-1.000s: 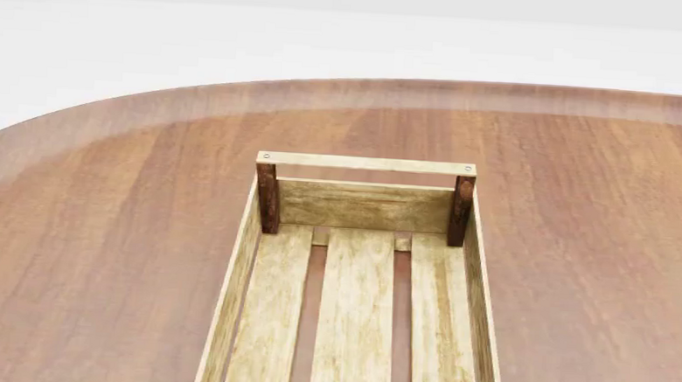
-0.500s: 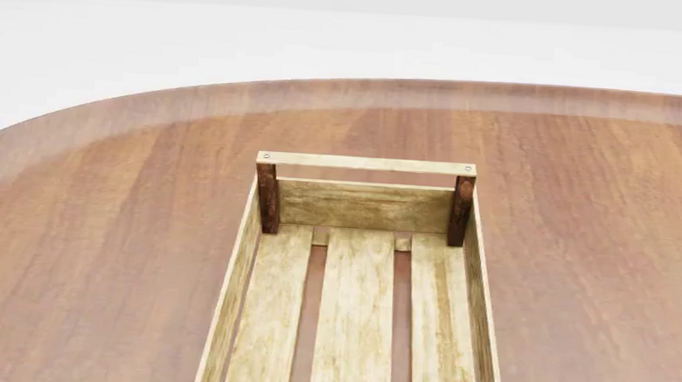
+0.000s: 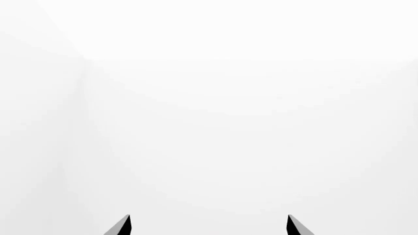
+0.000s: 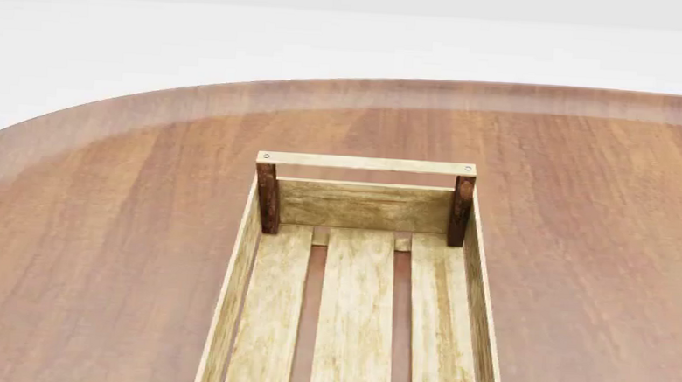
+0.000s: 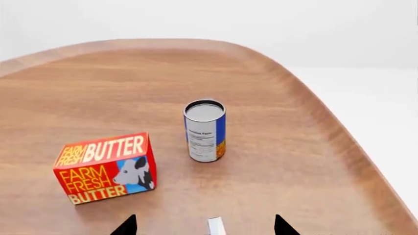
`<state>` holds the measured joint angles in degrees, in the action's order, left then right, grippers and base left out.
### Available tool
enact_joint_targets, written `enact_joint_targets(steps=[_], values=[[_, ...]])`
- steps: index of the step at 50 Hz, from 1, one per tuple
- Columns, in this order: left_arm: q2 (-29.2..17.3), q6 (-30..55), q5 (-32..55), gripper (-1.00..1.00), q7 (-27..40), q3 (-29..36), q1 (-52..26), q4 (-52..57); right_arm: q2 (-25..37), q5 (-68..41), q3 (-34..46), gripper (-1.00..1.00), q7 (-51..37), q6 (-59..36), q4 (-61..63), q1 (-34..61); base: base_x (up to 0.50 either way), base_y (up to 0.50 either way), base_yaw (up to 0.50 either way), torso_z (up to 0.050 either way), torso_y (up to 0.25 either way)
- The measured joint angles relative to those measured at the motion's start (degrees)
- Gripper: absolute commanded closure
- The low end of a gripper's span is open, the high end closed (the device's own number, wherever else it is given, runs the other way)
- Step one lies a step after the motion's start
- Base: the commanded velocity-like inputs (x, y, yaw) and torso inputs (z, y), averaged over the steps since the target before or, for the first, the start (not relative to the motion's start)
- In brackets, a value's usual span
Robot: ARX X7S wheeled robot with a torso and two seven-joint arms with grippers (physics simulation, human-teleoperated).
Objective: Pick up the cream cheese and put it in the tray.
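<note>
Cream cheese: a thin white sliver [image 5: 216, 226] is showing at the very edge of the right wrist view, between the two dark fingertips; it is likely the cream cheese, but too little of it is visible to be sure. It is not appearing in the head view or the left wrist view.
Right gripper: the right gripper [image 5: 203, 227] is hovering over the wooden table [image 5: 281, 161] with its fingertips set wide apart and holding nothing; the sliver is lying roughly midway between them.
Butter box: the red-orange Farm Fresh Butter box [image 5: 106, 168] is standing on the table beyond the gripper, well apart from the fingertips.
Can: a blue-and-orange can [image 5: 205, 130] is standing upright near the butter box, farther from the gripper.
Tray: the light-wood slatted tray [image 4: 355, 319] is lying empty in the middle of the head view, its far end closed by dark corner posts and a top bar.
Left gripper: the left gripper [image 3: 207, 226] is pointing at blank white background, its tips spread wide, with nothing between them.
Step in hand: judging by this, the approach to the cream cheese is under way and no grasp is made yet.
Next move: it is calling for lowering the right gripper onto the small flat box, keeping clear of the butter box and can, then closing and carrying it across to the tray.
</note>
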<state>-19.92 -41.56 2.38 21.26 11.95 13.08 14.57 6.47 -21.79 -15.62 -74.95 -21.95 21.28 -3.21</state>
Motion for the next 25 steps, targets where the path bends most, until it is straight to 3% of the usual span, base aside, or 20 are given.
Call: enact_joint_targets(steps=[25], values=[[-0.2, -0.1, -0.2, -1.0, 0.5, 0.1, 0.0, 0.1, 1.2, -0.2, -0.2, -1.0, -1.3, -1.5, -4.3, 1.3, 0.0, 0.0, 0.0, 0.0, 0.0]])
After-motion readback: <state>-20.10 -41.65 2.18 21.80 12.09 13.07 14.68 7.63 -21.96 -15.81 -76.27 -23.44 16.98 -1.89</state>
